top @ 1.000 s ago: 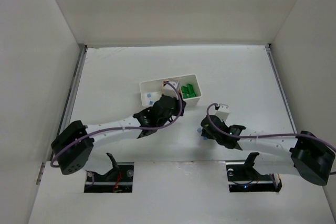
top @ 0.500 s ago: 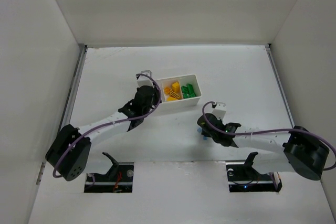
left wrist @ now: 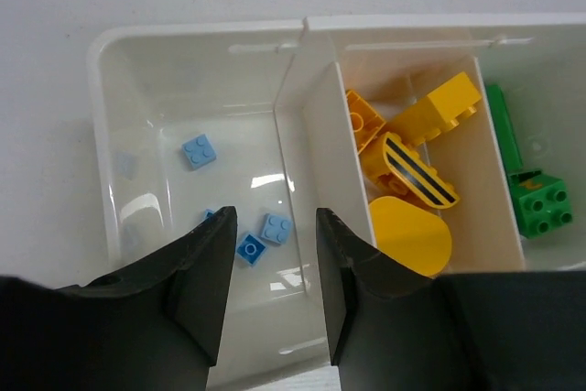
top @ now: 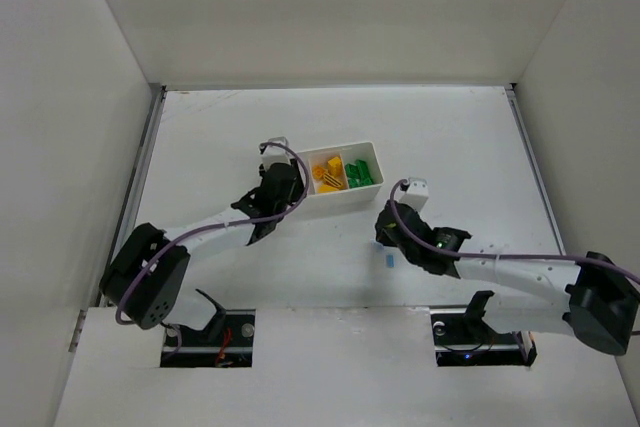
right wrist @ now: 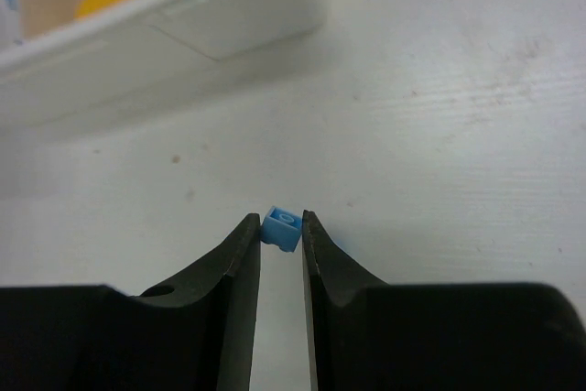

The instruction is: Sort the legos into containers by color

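No text, label or number can be read anywhere.

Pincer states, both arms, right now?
Left pincer: open, holding nothing, over the tray.
Right pincer: closed on a blue lego.
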Tool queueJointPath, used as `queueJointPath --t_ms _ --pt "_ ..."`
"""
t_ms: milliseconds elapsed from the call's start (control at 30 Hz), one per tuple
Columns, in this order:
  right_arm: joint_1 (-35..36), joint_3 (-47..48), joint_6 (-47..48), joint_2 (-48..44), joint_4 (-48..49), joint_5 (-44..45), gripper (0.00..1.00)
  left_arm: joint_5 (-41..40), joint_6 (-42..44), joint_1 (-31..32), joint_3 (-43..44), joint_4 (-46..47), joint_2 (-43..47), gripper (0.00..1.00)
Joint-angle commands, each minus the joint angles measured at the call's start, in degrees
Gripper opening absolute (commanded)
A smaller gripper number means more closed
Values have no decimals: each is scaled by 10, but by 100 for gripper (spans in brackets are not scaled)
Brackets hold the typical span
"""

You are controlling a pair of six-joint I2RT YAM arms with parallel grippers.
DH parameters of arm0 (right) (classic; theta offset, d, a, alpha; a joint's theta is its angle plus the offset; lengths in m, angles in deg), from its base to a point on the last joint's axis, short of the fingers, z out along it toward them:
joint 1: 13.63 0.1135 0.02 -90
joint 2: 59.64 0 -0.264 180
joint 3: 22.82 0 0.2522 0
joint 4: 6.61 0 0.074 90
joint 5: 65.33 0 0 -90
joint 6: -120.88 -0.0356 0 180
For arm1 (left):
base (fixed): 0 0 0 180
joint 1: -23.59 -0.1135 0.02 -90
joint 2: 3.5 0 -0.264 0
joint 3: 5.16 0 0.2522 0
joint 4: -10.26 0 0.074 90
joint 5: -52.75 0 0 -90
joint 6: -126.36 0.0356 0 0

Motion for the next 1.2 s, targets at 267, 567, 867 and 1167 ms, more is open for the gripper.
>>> queueJointPath --t_ms 267,567,867,1167 --pt "10 260 148 196 178 -89 22 -26 -34 34 -105 -44 266 36" --pt "-13 442 134 383 185 -162 31 -39 -65 67 -199 -110 478 36" --pt "-31 345 133 274 192 -119 51 -35 -72 187 -177 -10 336 38" --pt "-67 45 41 16 154 -11 22 -11 -30 308 -45 70 53 40"
